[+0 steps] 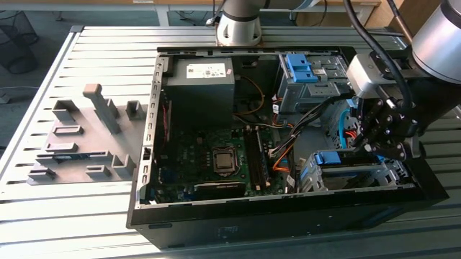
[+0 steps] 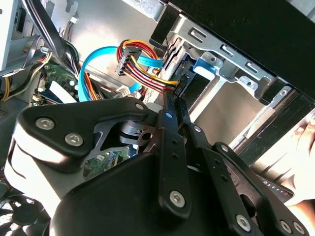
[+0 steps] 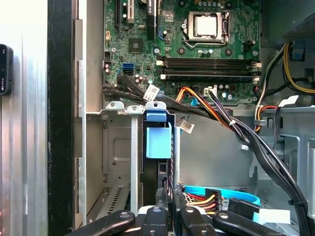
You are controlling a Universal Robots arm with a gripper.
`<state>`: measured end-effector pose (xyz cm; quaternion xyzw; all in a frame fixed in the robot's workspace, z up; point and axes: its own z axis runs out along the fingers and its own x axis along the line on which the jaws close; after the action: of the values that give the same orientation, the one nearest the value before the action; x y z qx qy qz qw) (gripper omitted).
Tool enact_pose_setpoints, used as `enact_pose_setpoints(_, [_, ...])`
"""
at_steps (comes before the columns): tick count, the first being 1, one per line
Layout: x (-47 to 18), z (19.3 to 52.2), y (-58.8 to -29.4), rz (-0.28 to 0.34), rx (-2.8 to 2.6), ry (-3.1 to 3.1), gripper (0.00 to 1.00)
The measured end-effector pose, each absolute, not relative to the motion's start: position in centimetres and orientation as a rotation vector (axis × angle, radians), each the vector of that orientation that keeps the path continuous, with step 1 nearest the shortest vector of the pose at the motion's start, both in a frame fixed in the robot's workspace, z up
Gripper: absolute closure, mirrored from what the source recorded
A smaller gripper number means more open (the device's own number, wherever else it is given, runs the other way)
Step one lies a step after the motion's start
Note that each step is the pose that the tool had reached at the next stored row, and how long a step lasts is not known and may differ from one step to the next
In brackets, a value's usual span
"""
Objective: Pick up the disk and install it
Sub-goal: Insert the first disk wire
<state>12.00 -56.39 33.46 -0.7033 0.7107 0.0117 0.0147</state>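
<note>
1 disk (image 3: 158,140) in cage, pincer (image 3: 170,196) adjacent

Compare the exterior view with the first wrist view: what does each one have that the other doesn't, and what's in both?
Exterior view's own: the grey fixture block on the slatted table, the arm's base and the dark-grey box inside the case.

First wrist view's own: white tags on the black cables and an end-on look down the cage.

Shared: the motherboard, the disk sitting in the cage by its blue carrier, and the gripper right at it.
</note>
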Motion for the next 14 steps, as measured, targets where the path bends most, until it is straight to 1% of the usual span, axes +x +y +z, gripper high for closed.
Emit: enact_pose_setpoints(14, [12.01,33.59,-56.38,0.035,-2.18,2.219,0.84])
